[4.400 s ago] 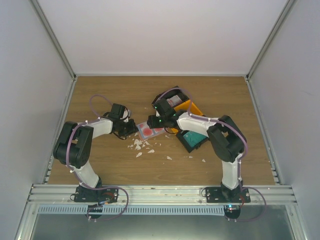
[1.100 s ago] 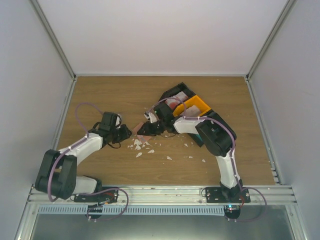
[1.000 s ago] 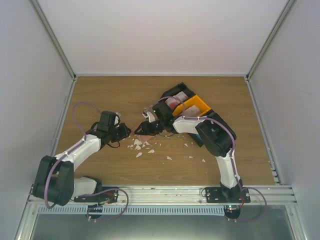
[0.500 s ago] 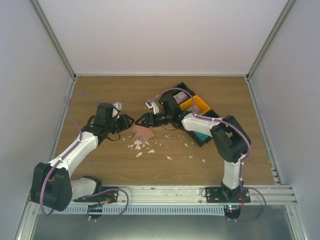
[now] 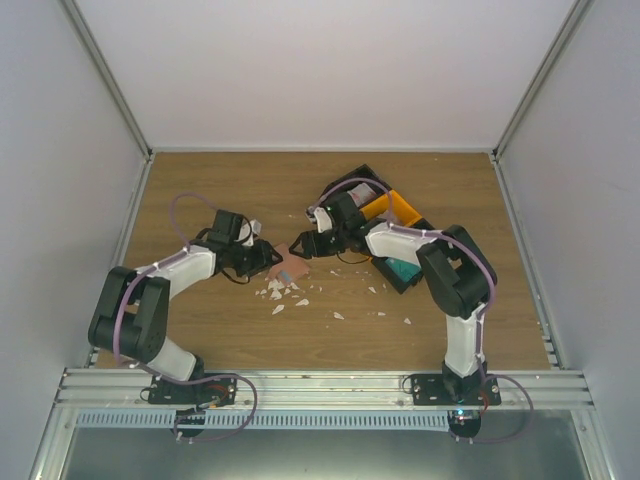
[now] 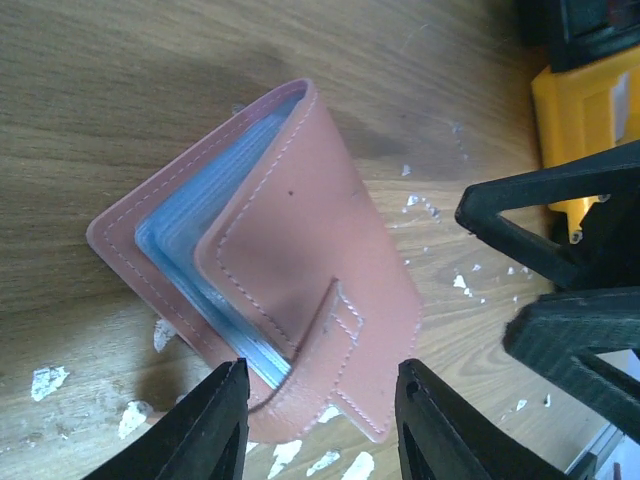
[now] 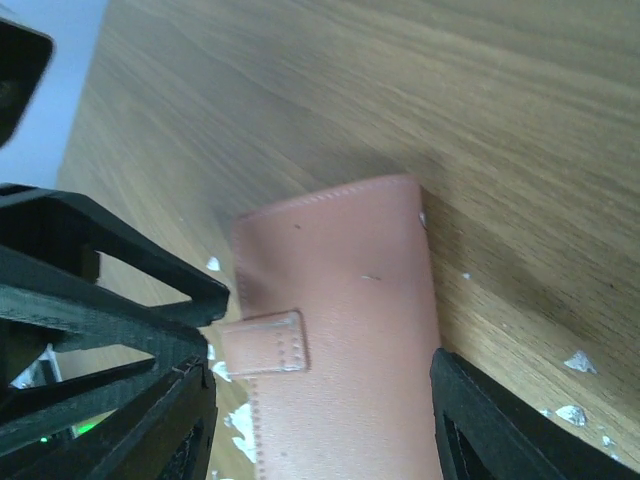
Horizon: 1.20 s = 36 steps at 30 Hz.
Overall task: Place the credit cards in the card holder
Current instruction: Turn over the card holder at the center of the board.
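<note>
The salmon-pink card holder [image 5: 289,269] lies folded almost shut on the wooden table, its strap tab up. A light blue pocket edge [image 6: 190,265] shows along its open side. My left gripper [image 6: 320,420] is open and straddles the holder's near end [image 6: 330,330], with gaps on both sides. My right gripper [image 7: 330,425] faces it from the other side, also open around the holder [image 7: 340,300] without clamping it. In the top view the left gripper [image 5: 263,258] and the right gripper [image 5: 299,247] sit close together over the holder. Teal credit cards [image 5: 403,268] lie in a black bin under the right arm.
White torn scraps [image 5: 280,292] are strewn just in front of the holder and toward the table's middle. An orange bin [image 5: 398,208] and black bins [image 5: 362,178] stand behind the right arm. The orange bin [image 6: 585,110] sits at the right edge of the left wrist view.
The left gripper's jaws have spread wider. The holder has dropped from the right gripper's grip onto the table. The left gripper has risen a little.
</note>
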{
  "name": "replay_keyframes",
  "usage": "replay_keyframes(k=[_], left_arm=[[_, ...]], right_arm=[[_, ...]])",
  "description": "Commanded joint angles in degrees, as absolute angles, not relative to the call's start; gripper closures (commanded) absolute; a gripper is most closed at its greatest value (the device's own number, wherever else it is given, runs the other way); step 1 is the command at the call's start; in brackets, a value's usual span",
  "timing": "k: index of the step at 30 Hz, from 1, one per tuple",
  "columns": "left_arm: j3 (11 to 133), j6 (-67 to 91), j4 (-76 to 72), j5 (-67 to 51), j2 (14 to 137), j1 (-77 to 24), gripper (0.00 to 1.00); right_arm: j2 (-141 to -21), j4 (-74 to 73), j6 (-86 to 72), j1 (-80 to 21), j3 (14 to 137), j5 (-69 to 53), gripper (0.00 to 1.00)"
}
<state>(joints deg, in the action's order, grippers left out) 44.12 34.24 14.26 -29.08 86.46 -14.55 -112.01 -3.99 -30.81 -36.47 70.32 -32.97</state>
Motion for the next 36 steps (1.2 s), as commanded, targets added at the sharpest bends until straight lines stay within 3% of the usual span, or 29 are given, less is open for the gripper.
replay_keyframes(k=[1,15,21,27,32,36], left_arm=[[46.14,32.87,11.90,-29.18,88.76,-14.96,0.56],[45.95,32.16,14.42,-19.72,97.00,-14.95,0.66],[44.31,31.40,15.34,-17.08,98.57,-14.73,0.83],[43.20,30.99,14.37,-17.18,99.22,-14.67,0.86],[43.07,30.68,14.13,-17.06,98.69,-14.51,0.86],[43.07,30.33,13.88,-17.56,97.58,-14.59,0.85]], right_arm=[[-115.40,-7.81,-26.37,-37.27,73.08,-32.63,0.42],[-118.97,-9.46,-25.95,-37.93,74.21,-35.20,0.44],[-119.60,-6.83,-27.58,-36.48,72.91,-38.90,0.43],[-122.22,-1.08,-29.99,-36.10,72.33,-46.93,0.44],[-123.01,7.36,-33.25,-35.97,70.22,-48.65,0.53],[-122.36,9.61,-33.89,-35.91,69.69,-47.61,0.72]])
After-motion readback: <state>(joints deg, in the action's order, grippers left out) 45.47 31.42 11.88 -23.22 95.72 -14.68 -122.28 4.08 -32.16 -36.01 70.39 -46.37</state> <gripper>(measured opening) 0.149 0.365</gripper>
